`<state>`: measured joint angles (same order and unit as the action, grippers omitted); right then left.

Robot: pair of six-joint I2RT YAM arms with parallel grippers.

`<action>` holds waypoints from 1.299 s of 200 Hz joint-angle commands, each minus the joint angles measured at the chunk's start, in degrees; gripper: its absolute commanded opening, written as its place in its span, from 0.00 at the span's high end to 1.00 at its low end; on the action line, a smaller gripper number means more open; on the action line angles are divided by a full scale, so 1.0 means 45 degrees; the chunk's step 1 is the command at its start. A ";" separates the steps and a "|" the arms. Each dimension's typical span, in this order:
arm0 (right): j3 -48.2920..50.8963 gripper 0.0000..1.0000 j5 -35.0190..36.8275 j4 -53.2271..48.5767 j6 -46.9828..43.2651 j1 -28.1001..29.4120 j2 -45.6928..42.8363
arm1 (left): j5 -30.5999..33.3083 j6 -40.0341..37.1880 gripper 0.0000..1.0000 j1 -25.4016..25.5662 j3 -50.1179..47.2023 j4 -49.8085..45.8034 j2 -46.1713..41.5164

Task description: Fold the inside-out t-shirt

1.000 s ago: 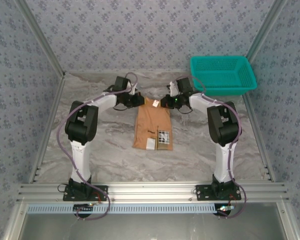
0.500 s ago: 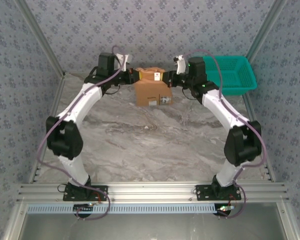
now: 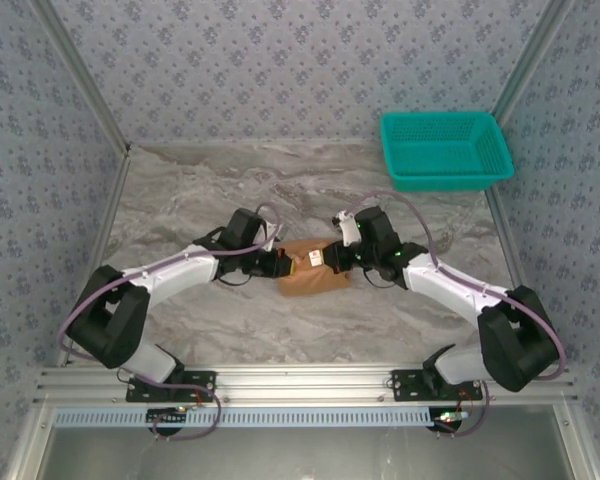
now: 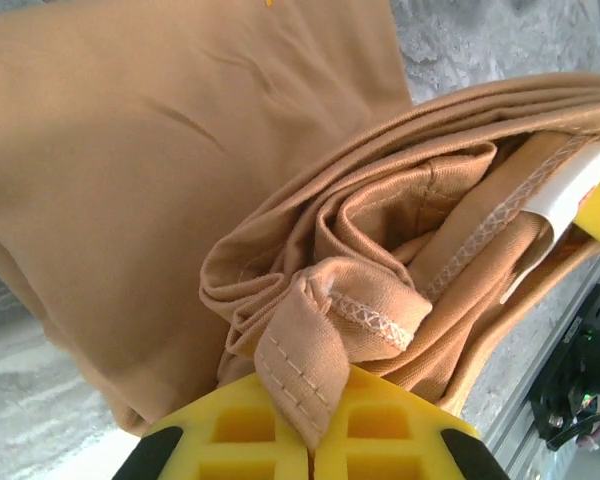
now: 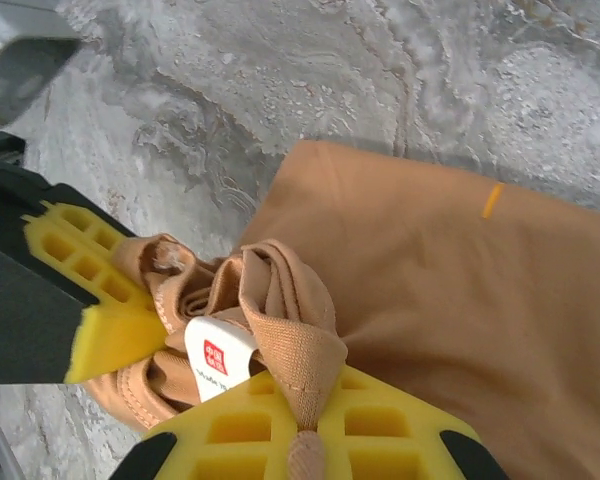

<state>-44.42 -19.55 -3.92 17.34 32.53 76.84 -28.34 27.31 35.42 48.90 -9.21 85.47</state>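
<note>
One grey marbled table [image 3: 230,200] carries everything, with the teal plastic mesh basket [image 3: 445,150] sitting at its far right corner, well apart from my work. The orange-tan, soft-fabric inside-out t-shirt [image 3: 315,283] now looks like a short, thick packet around the middle of the table, toward the near edge. A second ago it was a long rectangle stretched away from me. Then I had its far end lifted high toward the far edge. Now that end is still held up over the near part, so I judge this fold in half not to be laid yet.

My left hand [image 4: 310,440] is clamped tight on a stitched hem at the packet's left side. My right hand [image 5: 305,440] is pinched just as tight on a bunched seam at its right side. The two hands are close together, and the fabric between them is crumpled, not flat. The small white label [image 5: 220,362] peeks out just beside my right fingers.
</note>
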 commanded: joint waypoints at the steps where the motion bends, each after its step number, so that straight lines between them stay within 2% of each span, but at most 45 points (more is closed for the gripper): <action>1: -0.0173 0.99 0.1090 -0.0164 0.0167 -0.0066 -0.0500 | 0.0729 0.0185 1.00 -0.0029 0.0297 0.0917 -0.0775; 38: -0.1462 0.97 0.1773 -0.0902 -0.0363 -0.0323 0.0896 | 0.1389 -0.0346 1.00 -0.0236 0.1301 0.0475 0.0340; 96: -0.3565 0.95 0.1766 -0.1436 -0.1059 -0.0977 0.3846 | 0.1261 -0.0561 1.00 -0.1124 0.2740 0.0618 0.2481; 165: -0.4884 0.87 0.2508 -0.2673 -0.1296 -0.1285 0.6377 | 0.1313 -0.0561 0.96 -0.1191 0.3175 0.0702 0.4602; 173: -0.5080 0.83 0.2664 -0.2929 -0.1260 -0.1319 0.6609 | 0.1453 -0.0599 0.94 -0.1192 0.3196 0.0719 0.4754; 190: -0.5193 0.75 0.2817 -0.3397 -0.1222 -0.1387 0.6870 | 0.1959 -0.0720 0.81 -0.1208 0.3386 0.0600 0.5014; 216: -0.5201 0.66 0.2901 -0.3769 -0.1333 -0.1508 0.6351 | 0.2252 -0.1114 0.68 -0.1212 0.3981 -0.0181 0.5074; 260: -0.5580 0.50 0.2803 -0.4630 -0.1549 -0.2015 0.4713 | 0.3633 -0.1236 0.47 -0.1214 0.3867 -0.1298 0.3580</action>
<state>-67.46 -8.05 -20.40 11.14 24.97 103.92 -17.06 22.63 30.26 65.65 -10.20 107.07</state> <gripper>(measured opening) 0.473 0.493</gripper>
